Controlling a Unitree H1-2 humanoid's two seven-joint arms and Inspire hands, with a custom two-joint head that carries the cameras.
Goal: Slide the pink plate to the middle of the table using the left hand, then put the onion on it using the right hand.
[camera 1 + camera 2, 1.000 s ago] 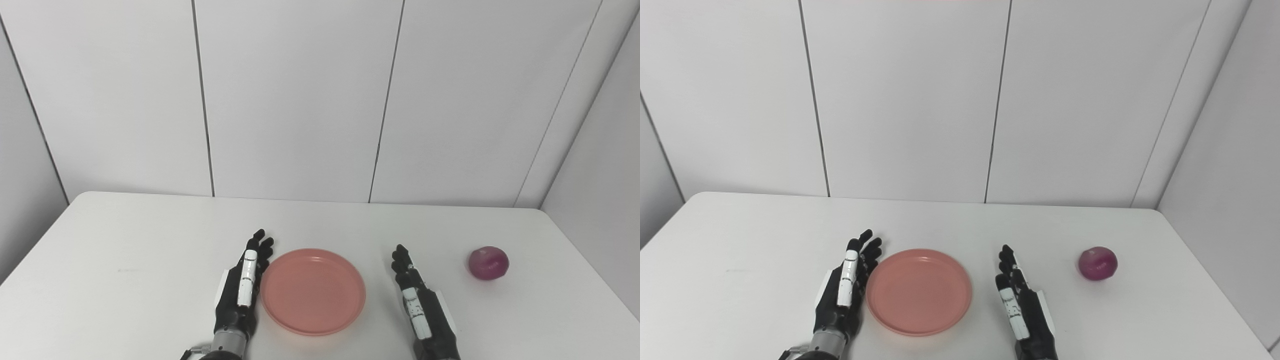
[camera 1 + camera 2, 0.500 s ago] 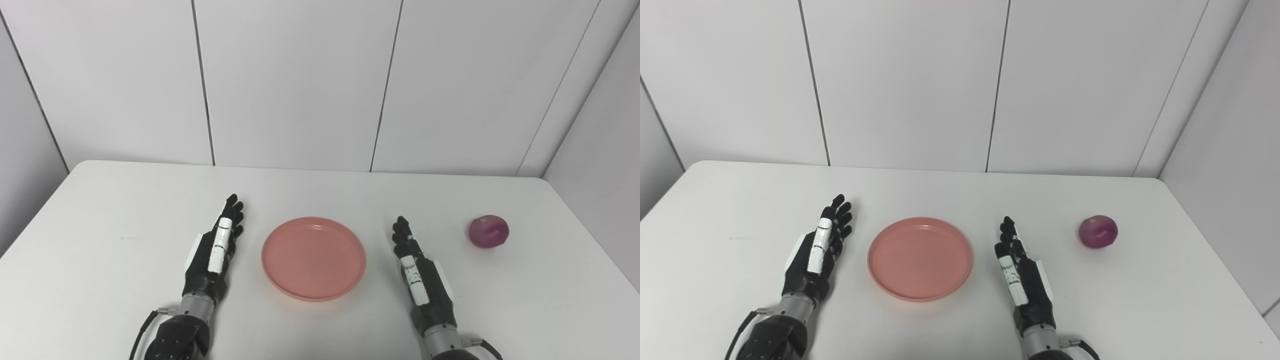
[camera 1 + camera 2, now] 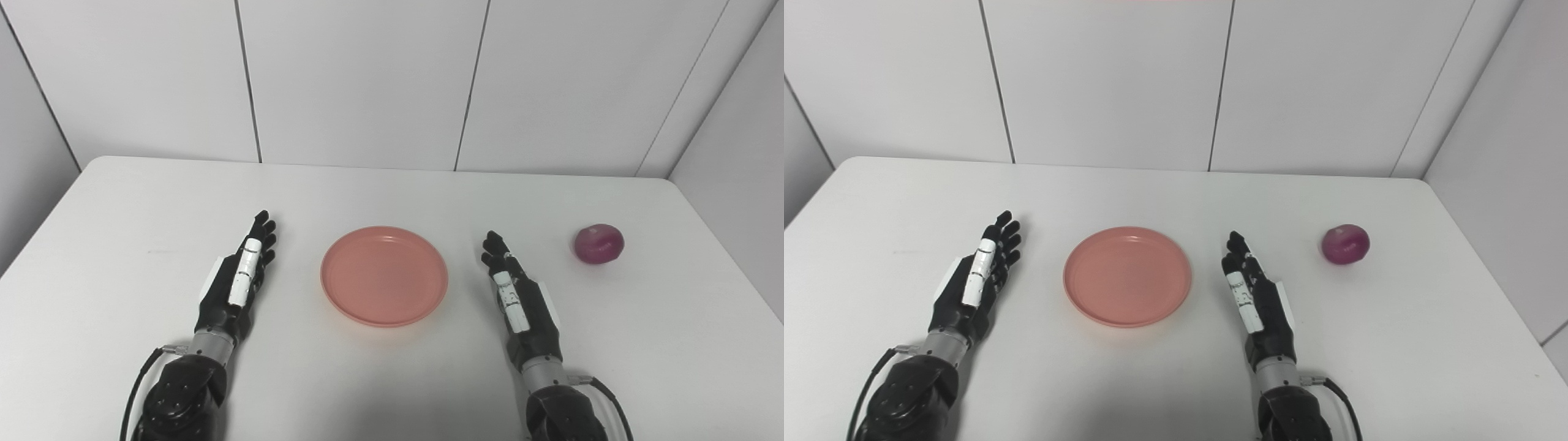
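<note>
A white table (image 3: 110,202) fills the lower part of both views, backed by pale wall panels (image 3: 361,79) with thin dark seams. On the right a side wall (image 3: 1507,159) runs along the table's edge; the right eye view shows more of it, down to a floor seam at the lower corner, while the left eye view shows more of a grey wall at the left (image 3: 24,184).

The pink plate (image 3: 384,275) lies flat near the middle of the table, between the two hands and touching neither. Nothing lies in its shallow well.

The left hand (image 3: 236,283) rests edge-on on the table to the plate's left, clearly apart from the rim, fingers straight and pointing away from the robot, holding nothing. Its dark forearm and a cable loop (image 3: 138,380) show at the bottom edge.

The right hand (image 3: 1255,298) stands the same way on the plate's right, fingers extended and empty, near the rim but clear of it. The right eye view shows its wrist cable (image 3: 1344,401) more fully.

The onion (image 3: 1345,244), round and purple-red, sits on the bare table well to the right, beyond the right hand and close to the side wall, off the plate.
</note>
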